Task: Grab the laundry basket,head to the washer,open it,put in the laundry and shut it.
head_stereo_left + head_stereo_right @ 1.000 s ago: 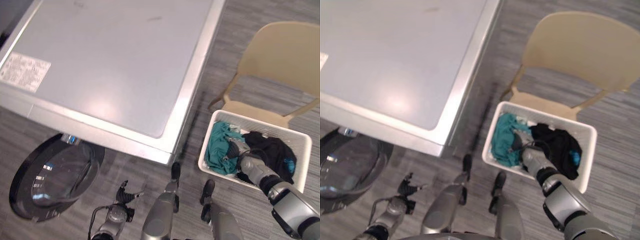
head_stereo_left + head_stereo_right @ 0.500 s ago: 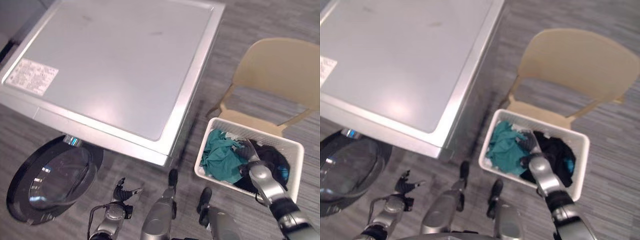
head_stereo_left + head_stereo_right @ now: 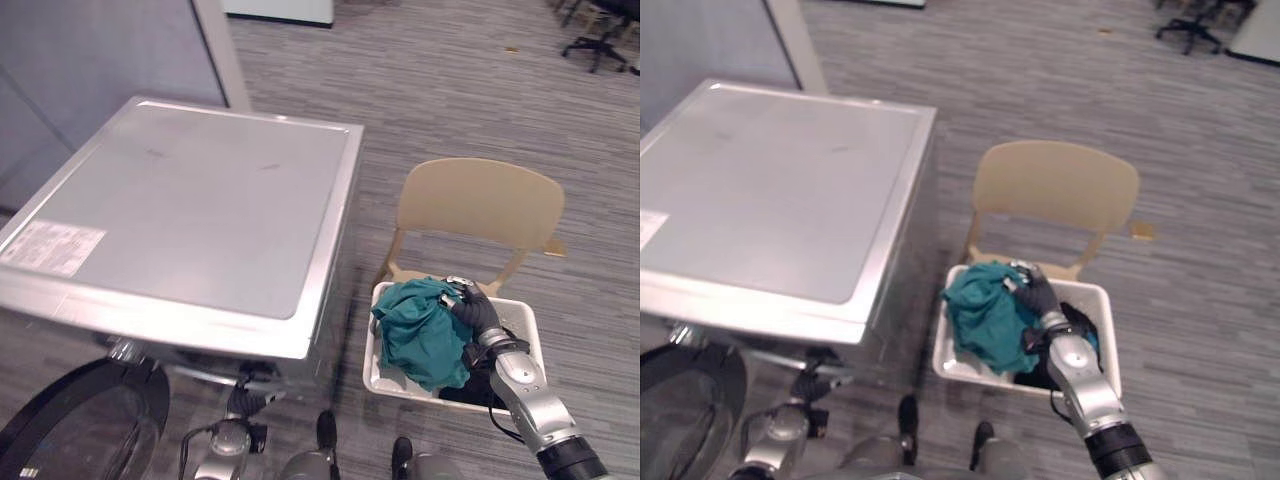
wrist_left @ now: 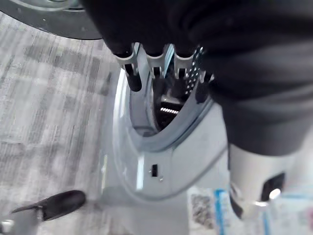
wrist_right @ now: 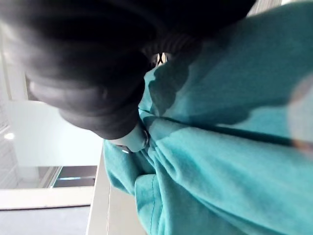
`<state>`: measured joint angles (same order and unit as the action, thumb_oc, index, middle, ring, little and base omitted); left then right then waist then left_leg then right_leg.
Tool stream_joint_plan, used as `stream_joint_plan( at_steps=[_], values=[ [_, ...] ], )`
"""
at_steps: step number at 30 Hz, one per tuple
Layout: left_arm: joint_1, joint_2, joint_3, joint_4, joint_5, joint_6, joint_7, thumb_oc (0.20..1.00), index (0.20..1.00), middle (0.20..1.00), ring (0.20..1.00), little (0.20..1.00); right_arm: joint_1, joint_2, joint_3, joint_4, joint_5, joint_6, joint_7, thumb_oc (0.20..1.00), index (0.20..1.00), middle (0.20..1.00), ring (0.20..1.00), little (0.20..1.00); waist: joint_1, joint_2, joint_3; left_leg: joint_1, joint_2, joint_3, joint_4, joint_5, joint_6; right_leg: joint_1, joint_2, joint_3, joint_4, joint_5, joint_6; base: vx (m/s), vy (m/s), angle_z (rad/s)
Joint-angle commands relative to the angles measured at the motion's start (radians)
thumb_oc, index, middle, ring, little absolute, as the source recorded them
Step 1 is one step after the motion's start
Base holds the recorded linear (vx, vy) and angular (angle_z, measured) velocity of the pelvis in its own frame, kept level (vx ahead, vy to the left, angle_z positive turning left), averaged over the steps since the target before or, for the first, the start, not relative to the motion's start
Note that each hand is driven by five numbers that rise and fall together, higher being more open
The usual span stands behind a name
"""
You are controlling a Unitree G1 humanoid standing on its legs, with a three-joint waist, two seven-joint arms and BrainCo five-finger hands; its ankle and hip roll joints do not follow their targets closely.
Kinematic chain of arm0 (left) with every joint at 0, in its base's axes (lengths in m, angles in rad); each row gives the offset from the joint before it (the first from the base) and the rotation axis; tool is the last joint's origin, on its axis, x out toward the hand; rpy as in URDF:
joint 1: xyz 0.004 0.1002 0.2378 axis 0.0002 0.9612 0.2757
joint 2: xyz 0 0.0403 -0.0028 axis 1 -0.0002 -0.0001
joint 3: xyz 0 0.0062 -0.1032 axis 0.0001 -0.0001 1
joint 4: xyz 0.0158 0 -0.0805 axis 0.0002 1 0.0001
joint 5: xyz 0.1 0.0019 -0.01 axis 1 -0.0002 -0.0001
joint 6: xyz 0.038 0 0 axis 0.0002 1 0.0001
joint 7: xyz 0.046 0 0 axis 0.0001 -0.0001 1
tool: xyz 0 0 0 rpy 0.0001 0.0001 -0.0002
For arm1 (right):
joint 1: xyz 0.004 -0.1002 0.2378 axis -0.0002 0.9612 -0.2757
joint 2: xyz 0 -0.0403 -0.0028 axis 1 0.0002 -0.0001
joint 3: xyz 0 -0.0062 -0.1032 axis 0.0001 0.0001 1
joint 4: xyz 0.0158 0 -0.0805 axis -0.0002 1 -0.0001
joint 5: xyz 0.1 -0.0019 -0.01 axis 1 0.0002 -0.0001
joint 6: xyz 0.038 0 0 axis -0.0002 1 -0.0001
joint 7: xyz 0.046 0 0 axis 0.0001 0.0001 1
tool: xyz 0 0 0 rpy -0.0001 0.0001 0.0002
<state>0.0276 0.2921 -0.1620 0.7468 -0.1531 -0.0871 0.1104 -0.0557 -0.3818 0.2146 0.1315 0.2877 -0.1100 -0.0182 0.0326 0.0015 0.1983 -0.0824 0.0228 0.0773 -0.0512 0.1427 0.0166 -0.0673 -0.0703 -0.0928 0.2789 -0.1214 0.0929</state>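
- My right hand (image 3: pixel 478 316) is closed on a teal garment (image 3: pixel 424 332), fingers curled into a bunched fold near its top edge; my right wrist view shows the cloth (image 5: pixel 230 147) pressed right up against my palm.
- The garment hangs below my hand in a loose, crumpled mass, its lower part just inside the near side of the white laundry basket (image 3: pixel 388 381).
- Under and just behind my hand, a dark piece of clothing (image 3: pixel 1072 322) lies inside the basket.
- I judge the teal cloth to be light, soft and limp. It will sag and swing, and loose ends could catch on the basket rim, so a hold on a thick gathered bunch is better than on a single edge.
- Just beyond the basket stands a tan chair (image 3: pixel 480 207).
- To the left of my right hand, near the basket, is the grey washer (image 3: pixel 190 215), with its round door (image 3: pixel 75 430) swung open low at the front.
- My left hand (image 4: pixel 161 73) hangs low by the washer's front, fingers relaxed and holding nothing. Past them I see the drum opening (image 4: pixel 168 105).
- The cloth must travel from the basket across and down to that opening.
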Motion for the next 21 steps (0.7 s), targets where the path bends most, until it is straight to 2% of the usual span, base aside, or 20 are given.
stream_joint_plan(
  at_steps=[1,2,3,4,5,8,9,10,11,12,13,14,16,18,19,20,21],
  values=[
    [-0.001,0.049,0.000,-0.051,-0.048,-0.029,0.011,1.000,1.000,1.000,1.000,1.000,-0.057,0.011,-0.042,-0.107,0.010,-0.083,-0.010,0.200,0.200,0.200,0.200,0.200,0.045,-0.031,0.002,-0.038,0.017,0.010,-0.036,-0.018,-0.032,0.023,0.050,0.050,0.105,0.014,0.022,-0.24,-0.265,0.47],
    [0.014,0.048,-0.004,-0.108,-0.085,-0.035,0.008,1.000,1.000,1.000,1.000,1.000,-0.068,0.020,-0.039,-0.084,0.011,-0.073,-0.018,0.200,0.200,0.200,0.200,0.200,0.077,-0.042,-0.005,-0.098,0.025,-0.012,-0.036,0.026,-0.068,0.110,0.079,0.064,-0.031,-0.076,-0.020,-0.28,-0.308,0.53],
    [0.023,0.044,0.004,-0.131,-0.102,-0.037,0.016,1.000,1.000,1.000,1.000,1.000,-0.080,0.027,-0.037,-0.076,0.018,-0.071,-0.026,0.200,0.200,0.200,0.200,0.200,0.088,-0.039,-0.008,-0.126,0.038,-0.017,-0.036,0.058,-0.095,0.127,0.091,0.053,-0.100,-0.069,-0.033,-0.39,-0.395,0.66],
    [0.031,0.043,0.005,-0.166,-0.119,-0.043,0.018,1.000,1.000,1.000,1.000,1.000,-0.080,0.025,-0.038,-0.074,0.024,-0.080,-0.038,0.200,0.200,0.200,0.200,0.200,0.100,-0.032,-0.008,-0.154,0.048,-0.015,-0.036,0.074,-0.106,0.133,0.105,0.050,-0.149,-0.076,-0.046,-0.34,-0.275,0.51],
    [0.042,0.039,0.008,-0.197,-0.128,-0.041,0.011,1.000,1.000,1.000,1.000,1.000,-0.082,0.023,-0.041,-0.080,0.030,-0.078,-0.040,0.200,0.200,0.200,0.200,0.200,0.100,-0.025,-0.005,-0.177,0.058,-0.016,-0.036,0.072,-0.114,0.130,0.118,0.041,-0.178,-0.074,-0.053,-0.23,-0.163,0.38],
    [0.039,0.034,0.004,-0.252,-0.130,-0.050,0.015,1.000,1.000,1.000,1.000,1.000,-0.091,0.013,-0.043,-0.079,0.025,-0.080,-0.053,0.200,0.200,0.200,0.200,0.200,0.095,-0.014,0.014,-0.199,0.063,0.002,-0.036,0.061,-0.126,0.116,0.115,0.008,-0.187,-0.061,-0.056,-0.30,-0.105,0.57],
    [0.034,0.037,-0.003,-0.284,-0.126,-0.056,0.011,1.000,1.000,1.000,1.000,1.000,-0.091,0.007,-0.045,-0.087,0.024,-0.080,-0.056,0.200,0.200,0.200,0.200,0.200,0.088,-0.018,0.024,-0.190,0.064,0.030,-0.036,0.044,-0.118,0.112,0.102,-0.007,-0.187,-0.054,-0.056,-0.29,-0.038,0.95],
    [0.027,0.045,-0.020,-0.344,-0.107,-0.065,-0.001,1.000,1.000,1.000,1.000,1.000,-0.088,0.002,-0.041,-0.108,0.025,-0.078,-0.054,0.200,0.200,0.200,0.200,0.200,0.073,-0.027,0.025,-0.157,0.067,0.067,-0.010,0.026,-0.099,0.109,0.083,-0.046,-0.215,-0.023,-0.049,-0.29,-0.038,0.32],
    [0.027,0.045,-0.020,-0.344,-0.107,-0.065,-0.001,1.000,1.000,1.000,1.000,1.000,-0.088,0.002,-0.041,-0.108,0.025,-0.078,-0.054,0.200,0.200,0.200,0.200,0.200,0.073,-0.027,0.024,-0.158,0.067,0.067,-0.010,0.026,-0.099,0.108,0.083,-0.046,-0.215,-0.022,-0.049,-0.44,-0.020,0.52],
    [0.009,0.065,-0.048,-0.432,-0.077,-0.081,-0.020,1.000,1.000,1.000,1.000,1.000,-0.083,-0.004,-0.034,-0.146,0.033,-0.084,-0.042,0.200,0.200,0.200,0.200,0.200,0.047,-0.049,0.018,-0.114,0.073,0.098,0.117,-0.048,-0.087,0.096,0.043,-0.099,-0.250,0.016,-0.043,-0.33,0.002,0.82],
    [-0.003,0.069,-0.061,-0.456,-0.072,-0.084,-0.024,1.000,1.000,1.000,1.000,1.000,-0.086,-0.004,-0.030,-0.156,0.037,-0.086,-0.039,0.200,0.200,0.200,0.200,0.200,0.037,-0.057,0.013,-0.093,0.076,0.108,0.154,-0.087,-0.087,0.088,0.029,-0.117,-0.260,0.030,-0.043,-0.33,0.002,0.88],
    [-0.003,0.070,-0.061,-0.456,-0.072,-0.084,-0.024,1.000,1.000,1.000,1.000,1.000,-0.086,-0.004,-0.030,-0.156,0.037,-0.086,-0.039,0.200,0.200,0.200,0.200,0.200,0.037,-0.056,0.014,-0.094,0.077,0.107,0.158,-0.090,-0.087,0.090,0.029,-0.118,-0.260,0.030,-0.043,-0.12,0.018,0.58],
    [-0.047,0.079,-0.103,-0.514,-0.046,-0.097,-0.027,1.000,1.000,1.000,1.000,1.000,-0.099,0.000,-0.014,-0.186,0.045,-0.091,-0.029,0.200,0.200,0.200,0.200,0.200,0.011,-0.065,-0.009,-0.004,0.089,0.136,0.175,-0.161,-0.093,0.076,0.005,-0.160,-0.287,0.055,-0.038,-0.10,0.064,0.79],
    [-0.077,0.082,-0.139,-0.547,-0.028,-0.102,-0.036,1.000,1.000,1.000,1.000,1.000,-0.102,0.010,-0.005,-0.206,0.059,-0.087,-0.019,0.200,0.200,0.200,0.200,0.200,-0.013,-0.057,-0.039,0.065,0.096,0.154,0.126,-0.168,-0.102,0.076,0.002,-0.193,-0.309,0.066,-0.029,-0.03,0.144,0.60],
    [-0.101,0.074,-0.179,-0.579,-0.005,-0.107,-0.039,1.000,1.000,1.000,1.000,1.000,-0.112,0.024,0.015,-0.222,0.084,-0.094,-0.011,0.200,0.200,0.200,0.200,0.200,-0.027,-0.045,-0.065,0.107,0.093,0.161,0.017,-0.143,-0.105,0.079,0.004,-0.213,-0.321,0.078,-0.016,0.02,0.155,0.85],
    [-0.101,0.074,-0.179,-0.579,-0.005,-0.107,-0.039,1.000,1.000,1.000,1.000,1.000,-0.111,0.024,0.015,-0.222,0.084,-0.094,-0.011,0.200,0.200,0.200,0.200,0.200,-0.028,-0.045,-0.065,0.110,0.092,0.161,0.013,-0.140,-0.105,0.080,0.004,-0.214,-0.321,0.078,-0.016,0.00,0.223,0.81],
    [-0.128,0.069,-0.213,-0.604,0.013,-0.107,-0.039,1.000,1.000,1.000,1.000,1.000,-0.126,0.043,0.050,-0.232,0.102,-0.096,-0.004,0.200,0.200,0.200,0.200,0.200,-0.034,-0.048,-0.082,0.124,0.078,0.145,-0.036,-0.134,-0.101,0.085,0.000,-0.215,-0.341,0.102,-0.007,0.00,0.148,0.46]
  ],
)
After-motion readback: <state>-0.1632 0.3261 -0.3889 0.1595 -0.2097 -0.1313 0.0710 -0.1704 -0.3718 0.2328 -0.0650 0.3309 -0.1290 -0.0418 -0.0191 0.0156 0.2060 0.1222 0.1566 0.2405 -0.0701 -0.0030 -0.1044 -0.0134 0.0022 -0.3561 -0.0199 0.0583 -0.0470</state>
